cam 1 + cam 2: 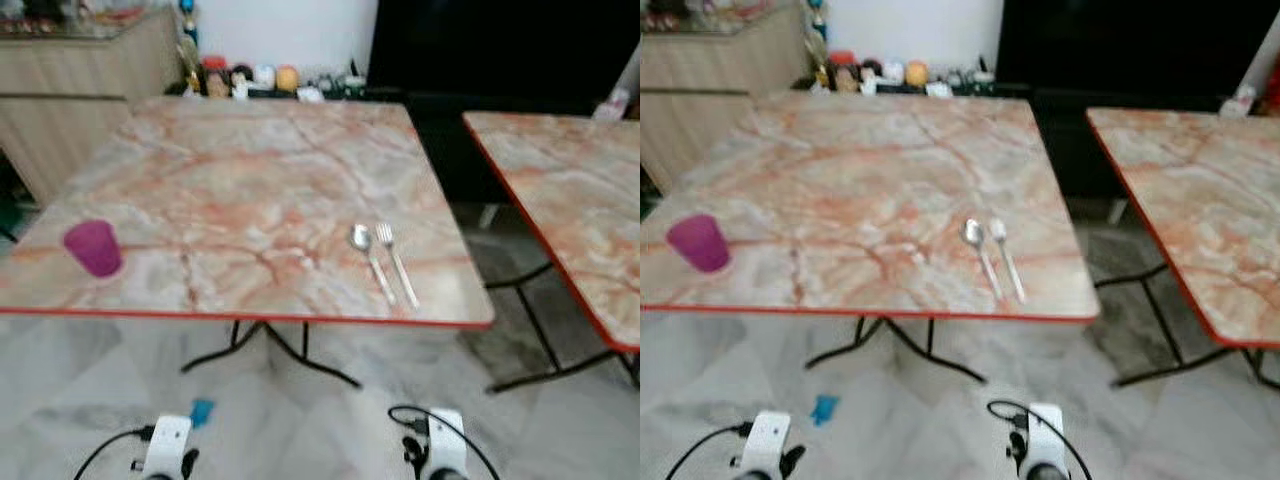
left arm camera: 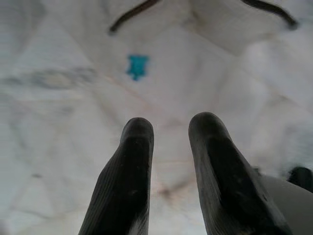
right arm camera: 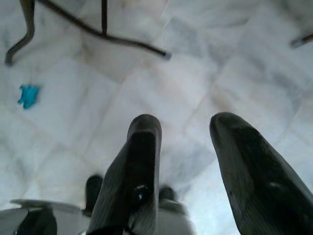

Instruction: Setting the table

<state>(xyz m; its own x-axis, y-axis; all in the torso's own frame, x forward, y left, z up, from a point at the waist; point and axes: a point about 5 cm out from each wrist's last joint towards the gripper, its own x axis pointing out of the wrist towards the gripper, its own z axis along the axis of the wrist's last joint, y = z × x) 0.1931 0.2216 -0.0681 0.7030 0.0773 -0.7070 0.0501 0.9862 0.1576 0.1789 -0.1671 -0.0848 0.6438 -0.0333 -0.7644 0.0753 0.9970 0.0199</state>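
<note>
Table: a marble-patterned top with a red edge (image 1: 250, 318) on black folding legs, standing on pale marble floor tiles.
Spoon: the spoon (image 1: 368, 256) lies near the table's front right corner, bowl away from the robot.
Fork: the fork (image 1: 397, 264) lies just beside the spoon on its right, roughly parallel to it.
Cup: a purple cup (image 1: 94, 247) stands upright near the front left edge, well apart from the cutlery.
Second table: a matching table (image 1: 560, 190) stands to the right, across a gap.
Head views: they take in both tabletops, a wooden counter (image 1: 80, 70) and small items along the far wall (image 1: 260, 78).
Left gripper: the left gripper (image 2: 168, 128) hangs low over the floor, fingers apart and empty; its wrist view brings a blue turtle-shaped toy close.
Right gripper: the right gripper (image 3: 183, 125) also points at the floor, fingers spread and empty; its wrist view shows a table leg (image 3: 127, 43) and the robot's foot.
</note>
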